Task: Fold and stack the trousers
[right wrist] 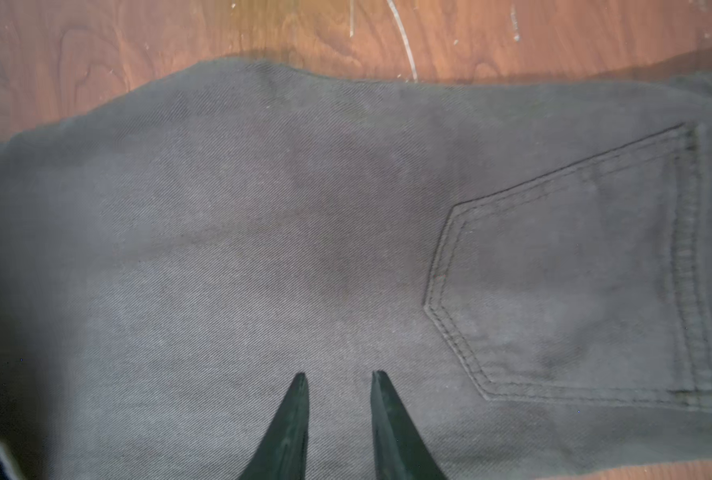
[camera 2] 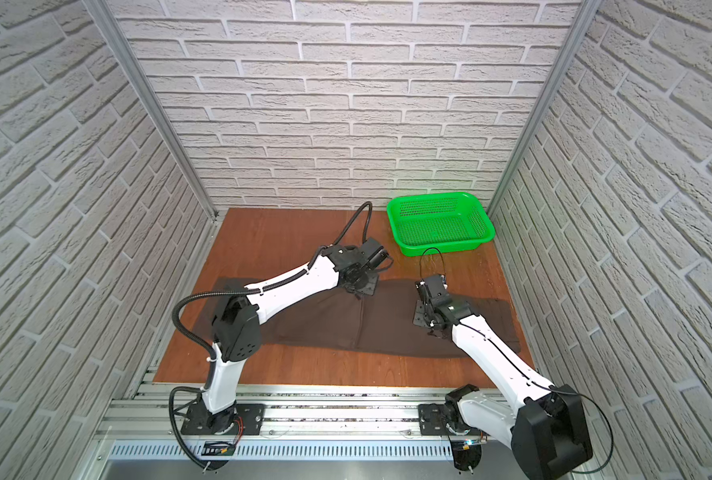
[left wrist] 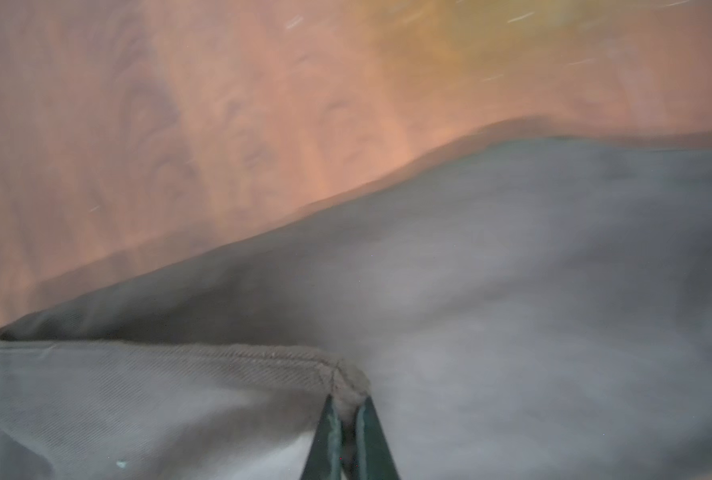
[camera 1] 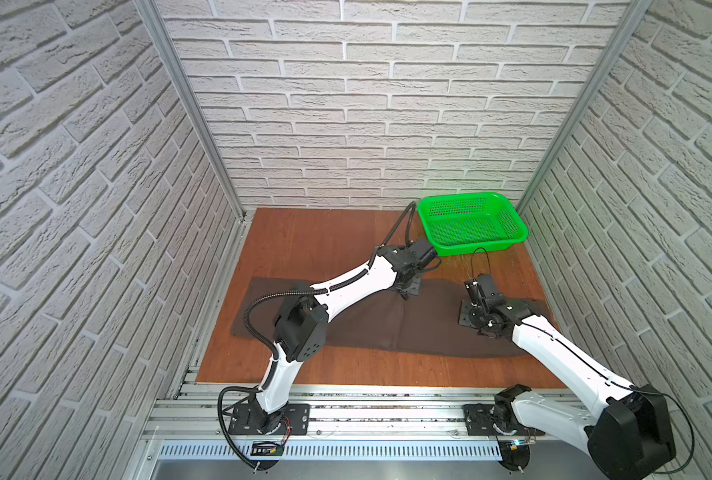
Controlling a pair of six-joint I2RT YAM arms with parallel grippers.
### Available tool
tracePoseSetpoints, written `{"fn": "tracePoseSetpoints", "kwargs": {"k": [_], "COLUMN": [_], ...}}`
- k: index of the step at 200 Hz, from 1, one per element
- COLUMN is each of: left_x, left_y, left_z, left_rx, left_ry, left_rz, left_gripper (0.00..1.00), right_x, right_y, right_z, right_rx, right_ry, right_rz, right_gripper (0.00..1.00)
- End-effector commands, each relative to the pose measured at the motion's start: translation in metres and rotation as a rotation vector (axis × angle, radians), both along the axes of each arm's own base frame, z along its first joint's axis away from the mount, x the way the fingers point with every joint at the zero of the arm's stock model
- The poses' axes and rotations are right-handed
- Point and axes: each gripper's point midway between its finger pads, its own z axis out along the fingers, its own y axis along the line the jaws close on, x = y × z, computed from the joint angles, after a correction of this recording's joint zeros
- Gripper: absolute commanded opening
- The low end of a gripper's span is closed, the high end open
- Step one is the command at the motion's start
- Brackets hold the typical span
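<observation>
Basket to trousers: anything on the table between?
Nothing lying there: only bare wooden table between the green basket and the trousers, seen in both top views.

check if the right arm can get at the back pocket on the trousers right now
Probably yes: the right gripper sits open over the trousers, the back pocket lies flat close beside its tips, and nothing covers it.

The dark brown trousers (camera 1: 387, 326) lie flat, stretched sideways.
</observation>
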Motion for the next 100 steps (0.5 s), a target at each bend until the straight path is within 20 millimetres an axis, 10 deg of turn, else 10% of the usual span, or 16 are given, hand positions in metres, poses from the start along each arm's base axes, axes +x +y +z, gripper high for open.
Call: {"fn": "tracePoseSetpoints", "kwargs": {"k": [1,54,100], "left_x": [0.000,-0.001,-0.032], "left_y": [-0.002,-0.010,-0.008], "left_z": [-0.040,-0.037,-0.040], "left_rx": [0.064,0.070,0.110], "left_ry": [0.086,0.096,0.138], "left_rz": [-0.001,0.006,0.012], "left_gripper": [0.00,0.62,0.67], "right_x": [0.003,-0.001,-0.003], "right_y": [-0.008,-0.014,-0.018], "right_z": [0.015,0.021,0.023], "right_rx": [-0.016,-0.014,-0.012], "right_ry": [-0.036,-0.047,-0.054], "right_rz": [-0.006,-0.015,-0.028], "right_gripper": [0.28,0.29,0.29]}}
